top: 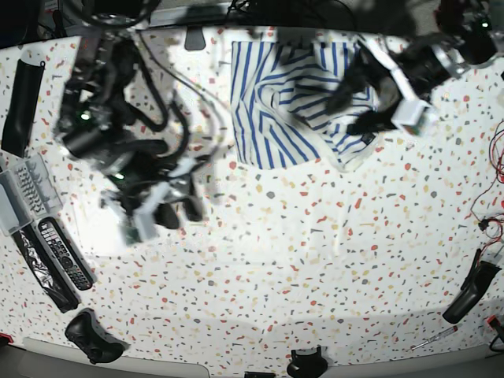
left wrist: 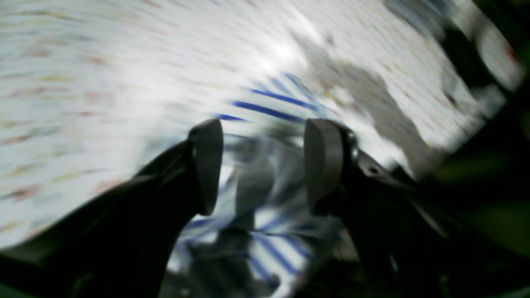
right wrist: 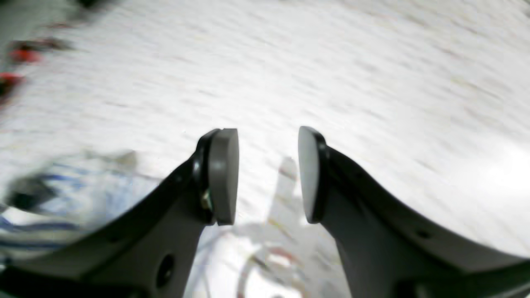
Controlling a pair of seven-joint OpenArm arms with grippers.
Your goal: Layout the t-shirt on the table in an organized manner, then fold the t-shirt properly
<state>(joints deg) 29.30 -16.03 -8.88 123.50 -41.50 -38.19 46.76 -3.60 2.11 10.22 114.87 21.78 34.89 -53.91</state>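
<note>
Shirt place: t-shirt [top: 299, 106] lies crumpled at the far edge of the table [top: 315, 268], bunched into a rough block, stripes running several ways, small dark tag at its near right corner
Shirt axis: as it lies, the heap runs mostly left to right along the far edge; no sleeve or hem is laid out flat
Nearer arm: left gripper [top: 370, 106] is over the shirt's right side, well above the cloth; right gripper [top: 169, 209] is well apart from it, over bare table
Left pincer: jaws parted in the wrist view [left wrist: 261, 165], striped cloth showing between and beyond the pads; no fold is pinched
Right pincer: released [right wrist: 267, 176], nothing between the pads, only speckled table beyond; the shirt sits off to its lower left in that view
Arm pose: left arm reaches in from the far right corner; right arm is bent well above the table
</note>
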